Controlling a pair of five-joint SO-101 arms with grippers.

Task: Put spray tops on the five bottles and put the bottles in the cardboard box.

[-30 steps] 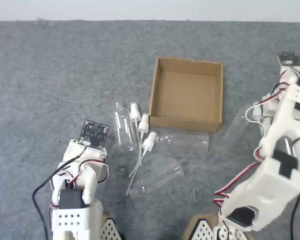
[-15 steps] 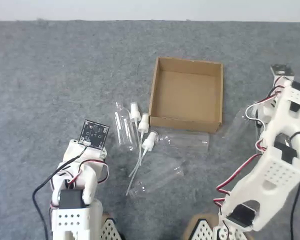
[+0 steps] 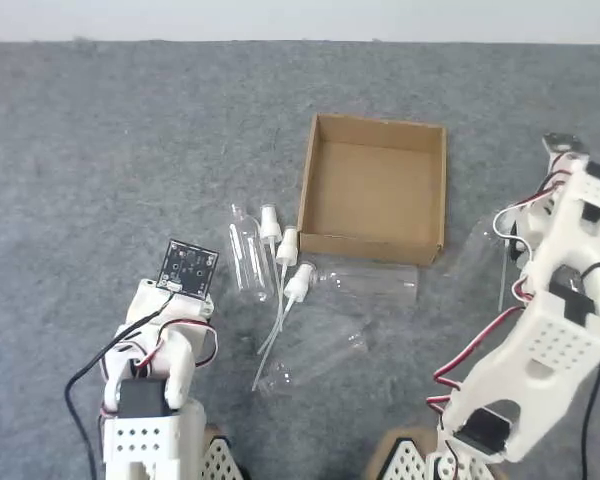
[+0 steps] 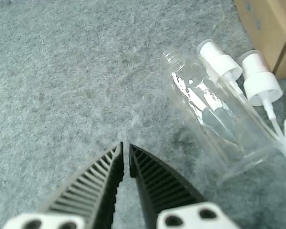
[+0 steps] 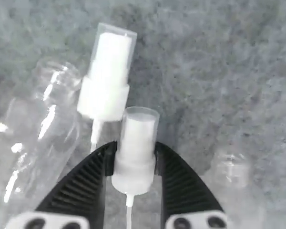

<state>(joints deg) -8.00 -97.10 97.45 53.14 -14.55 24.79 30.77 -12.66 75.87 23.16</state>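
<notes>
Spray top (image 5: 133, 164) is pinched at its collar in my right claw (image 5: 133, 149), over the grey carpet (image 5: 219, 57) off the right side of the box, thin dip tube trailing back between my fingers; smooth round white plastic, slippery; tilt it and it could twist or slide out; that fine tube could miss a narrow neck and bend; a second top (image 5: 106, 81) lies just beside a clear bottle (image 5: 33, 129); glossy light cylinders, likely to roll at a nudge; cardboard box (image 3: 370, 246) stands open, stiff-walled; my left claw (image 4: 125, 151) is pressed together on nothing, near another bottle (image 4: 214, 114).
</notes>
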